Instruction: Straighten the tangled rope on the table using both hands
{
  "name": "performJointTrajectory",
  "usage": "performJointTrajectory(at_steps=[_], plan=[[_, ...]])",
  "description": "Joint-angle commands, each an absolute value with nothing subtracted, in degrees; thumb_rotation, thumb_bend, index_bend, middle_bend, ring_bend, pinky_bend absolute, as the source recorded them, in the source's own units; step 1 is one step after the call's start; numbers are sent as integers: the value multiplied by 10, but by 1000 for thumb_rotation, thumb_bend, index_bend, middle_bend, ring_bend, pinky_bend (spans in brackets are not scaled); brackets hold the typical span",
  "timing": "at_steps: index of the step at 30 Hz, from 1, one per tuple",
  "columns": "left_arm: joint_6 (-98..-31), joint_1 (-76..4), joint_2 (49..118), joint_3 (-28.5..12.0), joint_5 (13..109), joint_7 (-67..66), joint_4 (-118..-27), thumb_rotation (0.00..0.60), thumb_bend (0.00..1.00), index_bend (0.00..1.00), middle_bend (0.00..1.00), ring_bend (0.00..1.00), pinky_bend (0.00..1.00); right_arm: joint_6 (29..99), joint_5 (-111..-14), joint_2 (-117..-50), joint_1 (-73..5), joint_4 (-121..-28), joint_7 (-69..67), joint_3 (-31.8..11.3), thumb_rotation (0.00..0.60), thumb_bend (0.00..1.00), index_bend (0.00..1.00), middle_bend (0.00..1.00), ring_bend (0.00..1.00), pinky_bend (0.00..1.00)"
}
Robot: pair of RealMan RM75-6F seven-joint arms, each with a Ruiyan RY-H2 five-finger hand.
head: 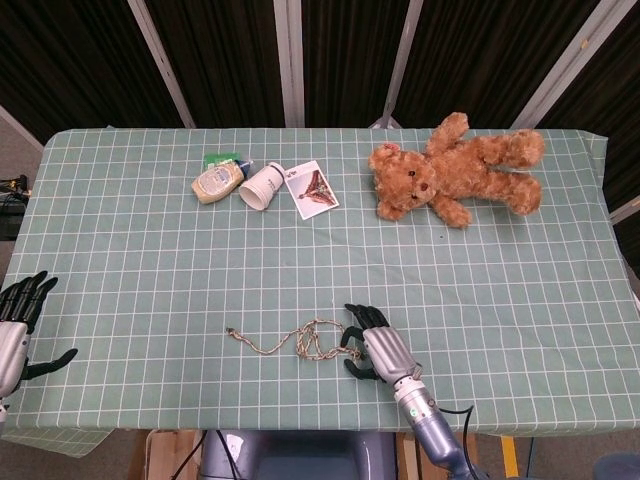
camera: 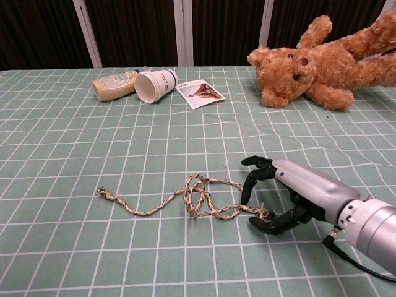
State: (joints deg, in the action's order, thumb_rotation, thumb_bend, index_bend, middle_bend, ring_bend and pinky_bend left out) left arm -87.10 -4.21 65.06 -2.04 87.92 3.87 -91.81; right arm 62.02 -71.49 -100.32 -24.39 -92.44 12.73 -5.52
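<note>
The tangled, tan braided rope [head: 312,340] lies near the table's front edge, knotted into loops at its middle [camera: 198,198]. Its left end [camera: 101,192] trails free. My right hand [head: 376,345] sits at the rope's right end. In the chest view the right hand [camera: 281,193] has its fingers [camera: 250,185] arched over the frayed end and its thumb [camera: 267,223] below it, with a gap still between them. My left hand [head: 16,325] hovers at the table's left edge with its fingers spread, far from the rope and holding nothing. The chest view does not show it.
A brown teddy bear [head: 452,171] lies at the back right. At the back centre-left are a squeeze bottle [head: 217,182], a tipped white paper cup [head: 262,186] and a small picture card [head: 312,189]. Green checked cloth [head: 150,270] covers the table.
</note>
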Motion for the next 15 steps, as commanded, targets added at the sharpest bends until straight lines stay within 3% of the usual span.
performJointTrajectory(at_steps=[1,15], plan=[[-870,-42,651,-20,879,39,-918,600,46,6,0,0,0,621,-713,-1005,-244,-924,128,-56,600,373,512,108,0,0],[-871,-42,650,-20,879,39,-919,600,46,6,0,0,0,626,-702,-1008,-244,-920,132,-56,600,364,605,156,0,0]])
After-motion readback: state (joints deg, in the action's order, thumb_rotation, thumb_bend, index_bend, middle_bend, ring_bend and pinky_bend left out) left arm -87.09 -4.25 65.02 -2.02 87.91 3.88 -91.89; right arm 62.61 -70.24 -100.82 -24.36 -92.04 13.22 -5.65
